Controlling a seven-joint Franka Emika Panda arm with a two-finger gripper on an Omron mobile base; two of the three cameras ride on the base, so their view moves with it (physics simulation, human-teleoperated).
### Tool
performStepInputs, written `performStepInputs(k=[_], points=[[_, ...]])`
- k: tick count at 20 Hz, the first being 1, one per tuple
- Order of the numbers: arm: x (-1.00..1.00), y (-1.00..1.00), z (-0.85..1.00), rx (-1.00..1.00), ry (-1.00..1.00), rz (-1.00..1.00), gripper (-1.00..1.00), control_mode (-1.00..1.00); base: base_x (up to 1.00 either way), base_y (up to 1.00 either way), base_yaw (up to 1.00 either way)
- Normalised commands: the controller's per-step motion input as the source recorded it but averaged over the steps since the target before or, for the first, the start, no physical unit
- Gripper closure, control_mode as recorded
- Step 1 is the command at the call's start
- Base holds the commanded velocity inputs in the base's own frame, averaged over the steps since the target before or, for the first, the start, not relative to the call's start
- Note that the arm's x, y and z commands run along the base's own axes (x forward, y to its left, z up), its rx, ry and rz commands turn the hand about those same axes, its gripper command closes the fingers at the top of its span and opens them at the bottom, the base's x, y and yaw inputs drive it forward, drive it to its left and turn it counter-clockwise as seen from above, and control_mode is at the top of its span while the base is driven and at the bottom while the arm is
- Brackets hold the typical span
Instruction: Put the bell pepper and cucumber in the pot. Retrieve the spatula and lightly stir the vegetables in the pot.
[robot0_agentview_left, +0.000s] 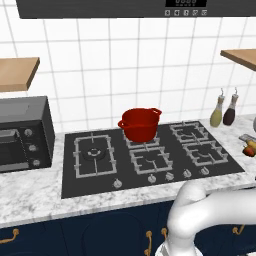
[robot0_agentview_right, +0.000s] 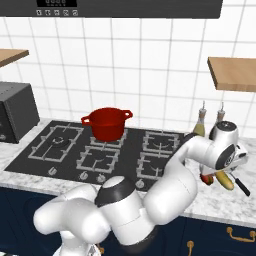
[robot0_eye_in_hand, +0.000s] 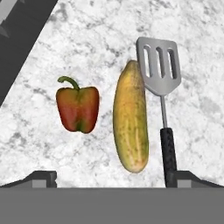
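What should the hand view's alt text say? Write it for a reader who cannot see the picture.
A red-and-green bell pepper, a yellow-green cucumber and a grey slotted metal spatula with a dark handle lie side by side on a white marbled counter, seen from above. The spatula's head touches or overlaps the cucumber's end; the pepper lies apart. The open gripper hovers over them, holding nothing.

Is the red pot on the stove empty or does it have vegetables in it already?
Apparently empty: the pot shows only red inside; bell pepper and cucumber lie on the counter.

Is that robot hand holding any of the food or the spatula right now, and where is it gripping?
Nothing is held. The gripper hangs open above the bell pepper, cucumber and spatula, all lying on the counter.
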Motion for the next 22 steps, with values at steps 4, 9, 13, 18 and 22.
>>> performStepInputs(k=[4, 9, 13, 18, 22], points=[[0.00, -0.06, -0.26, 0.00, 0.00, 0.00, -1.00, -1.00, 0.00, 0.00, 0.00], [0.00, 0.00, -0.20, 0.00, 0.00, 0.00, -1.00, -1.00, 0.00, 0.00, 0.00], [0.02, 0.00, -0.18, 0.00, 0.00, 0.00, -1.00, -1.00, 0.00, 0.00, 0.00], [0.06, -0.05, -0.14, 0.00, 0.00, 0.02, -1.00, -1.00, 0.00, 0.00, 0.00], [0.09, -0.10, -0.13, 0.00, 0.00, 0.02, -1.00, -1.00, 0.00, 0.00, 0.00]])
